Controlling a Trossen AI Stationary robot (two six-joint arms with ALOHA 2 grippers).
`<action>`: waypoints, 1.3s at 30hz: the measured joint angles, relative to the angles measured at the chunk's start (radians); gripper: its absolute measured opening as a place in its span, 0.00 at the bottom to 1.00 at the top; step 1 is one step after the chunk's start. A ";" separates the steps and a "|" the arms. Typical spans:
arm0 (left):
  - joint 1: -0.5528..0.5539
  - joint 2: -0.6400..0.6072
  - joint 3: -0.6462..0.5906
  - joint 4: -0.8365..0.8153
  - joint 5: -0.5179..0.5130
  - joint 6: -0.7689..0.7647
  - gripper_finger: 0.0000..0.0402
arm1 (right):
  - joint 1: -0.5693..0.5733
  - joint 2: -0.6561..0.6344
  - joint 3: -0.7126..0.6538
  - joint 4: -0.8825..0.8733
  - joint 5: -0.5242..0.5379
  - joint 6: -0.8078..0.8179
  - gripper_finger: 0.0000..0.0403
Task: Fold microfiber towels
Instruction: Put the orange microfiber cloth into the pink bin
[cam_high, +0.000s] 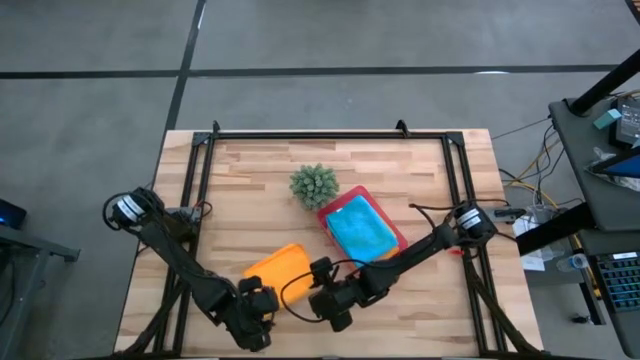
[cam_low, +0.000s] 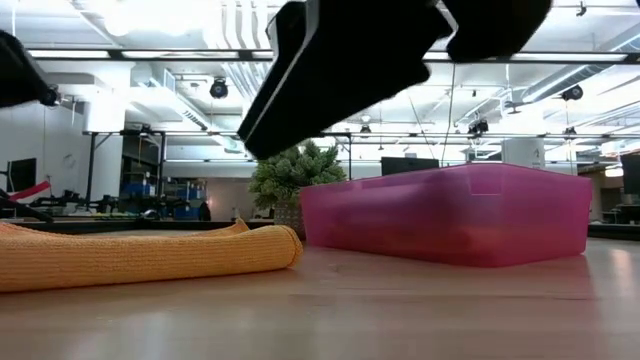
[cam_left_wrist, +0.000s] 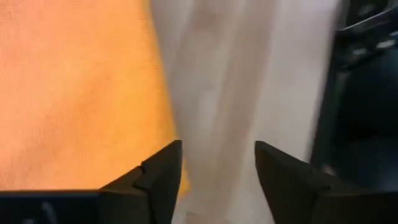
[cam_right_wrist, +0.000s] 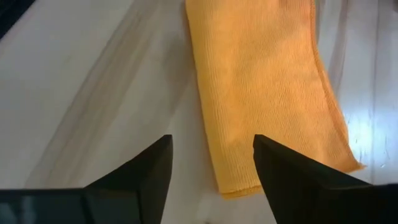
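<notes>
Right hand fingers apart, empty, hovering over folded orange towel at its end. Left hand fingers apart, empty, at towel's other edge. Towel flat on bench, near front edge. Light blue towel in pink tray; spiky green plant just beside tray.

Open-plan lab, exposed ceiling ducts, strip lights, equipment racks

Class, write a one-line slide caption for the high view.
Both open grippers, left and right, hover by the folded orange towel.
</notes>
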 joint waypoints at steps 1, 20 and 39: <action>0.003 0.008 0.000 -0.004 -0.005 0.018 0.47 | -0.003 0.003 0.000 0.009 0.000 0.000 0.54; 0.006 0.200 0.080 -0.272 -0.021 0.041 0.51 | -0.049 0.132 -0.002 0.065 0.128 -0.024 0.54; 0.010 0.171 0.195 -0.429 -0.040 0.217 0.43 | -0.066 0.156 0.001 0.083 0.050 0.025 0.08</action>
